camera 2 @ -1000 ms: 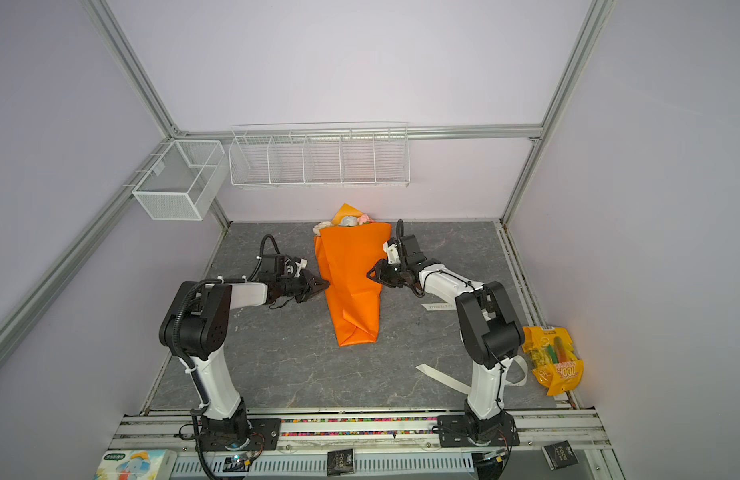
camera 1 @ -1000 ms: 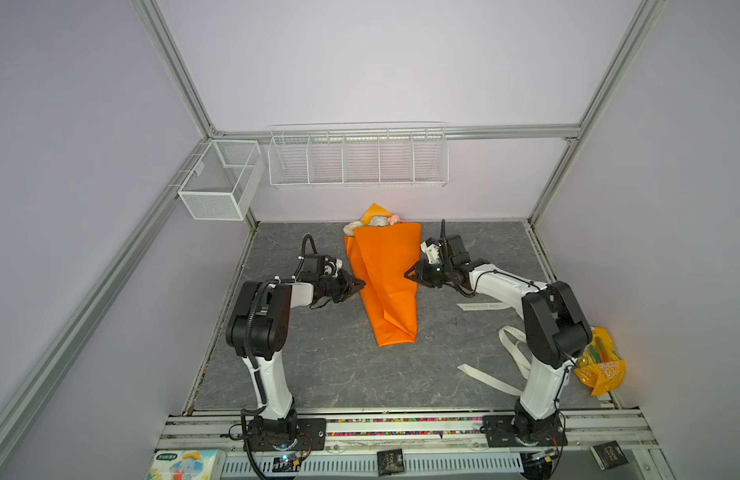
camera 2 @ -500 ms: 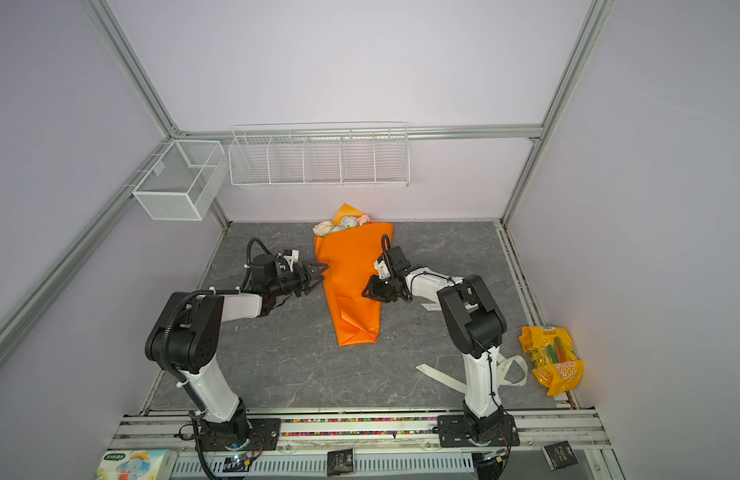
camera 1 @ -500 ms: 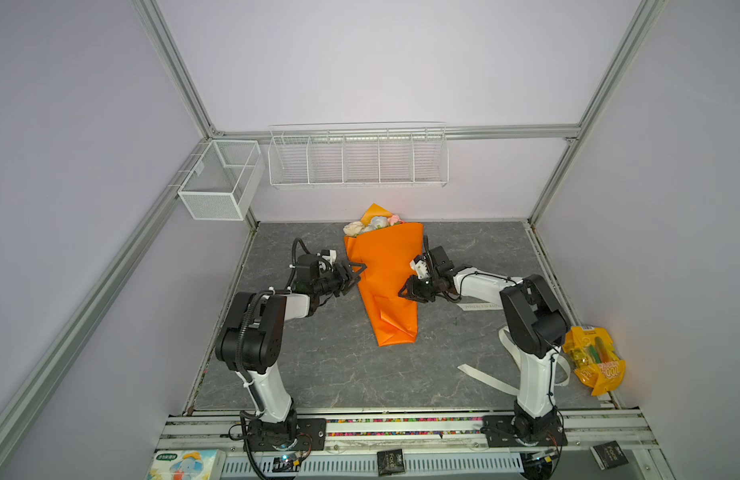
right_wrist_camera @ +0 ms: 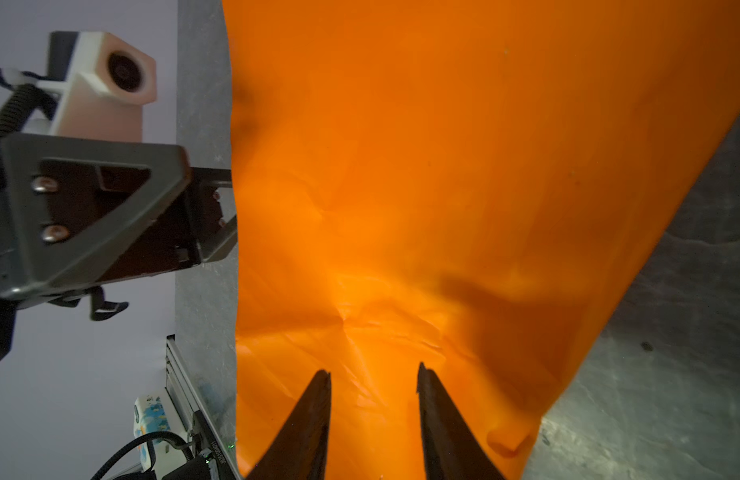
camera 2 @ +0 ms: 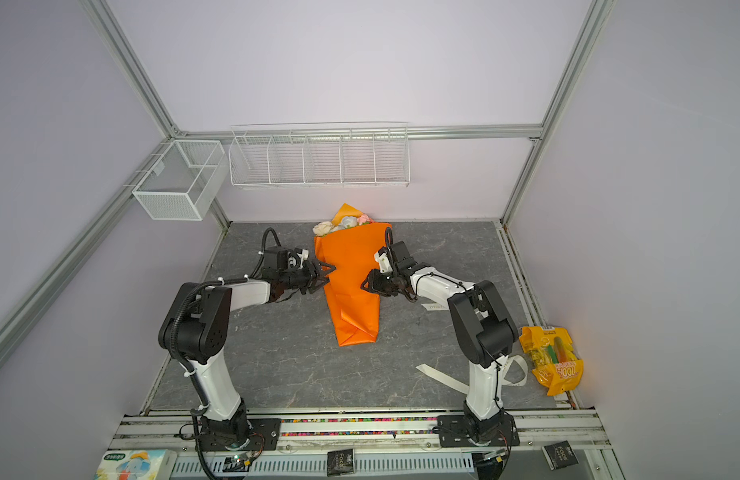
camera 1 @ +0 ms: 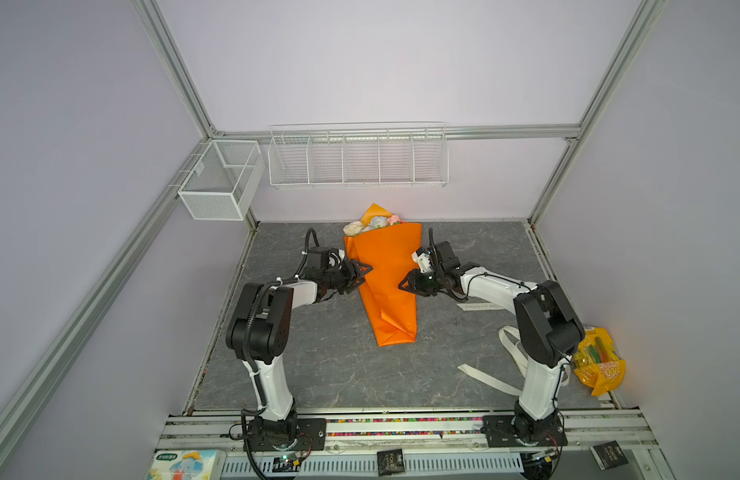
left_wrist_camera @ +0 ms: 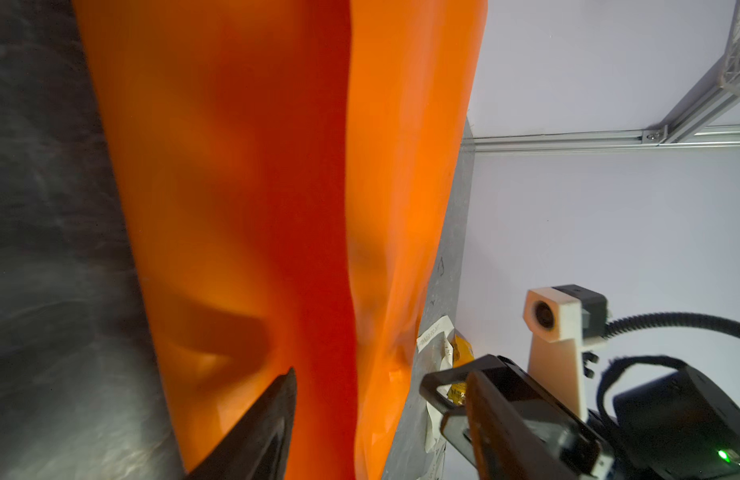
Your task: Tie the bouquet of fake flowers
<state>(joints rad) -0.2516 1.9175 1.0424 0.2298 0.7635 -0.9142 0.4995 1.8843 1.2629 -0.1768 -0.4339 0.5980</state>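
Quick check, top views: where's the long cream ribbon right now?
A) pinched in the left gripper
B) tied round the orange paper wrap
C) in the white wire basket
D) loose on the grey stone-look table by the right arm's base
D: the cream ribbon lies loose on the grey table beside the right arm's base, apart from the orange paper wrap around the bouquet of fake flowers.

Both top views: cam head mounted high at the front, tilted down twd the back wall (camera 1: 380,75); far off, whole table (camera 1: 318,374) in frame, nearly same pic w/ slight sideways shift. Left wrist cam: rolled sideways, v. close to orange wrap (left_wrist_camera: 235,187), facing right gripper (left_wrist_camera: 430,395). Right wrist cam: equally close, opposite side, facing left gripper (right_wrist_camera: 229,208). Both share the wrap's middle.
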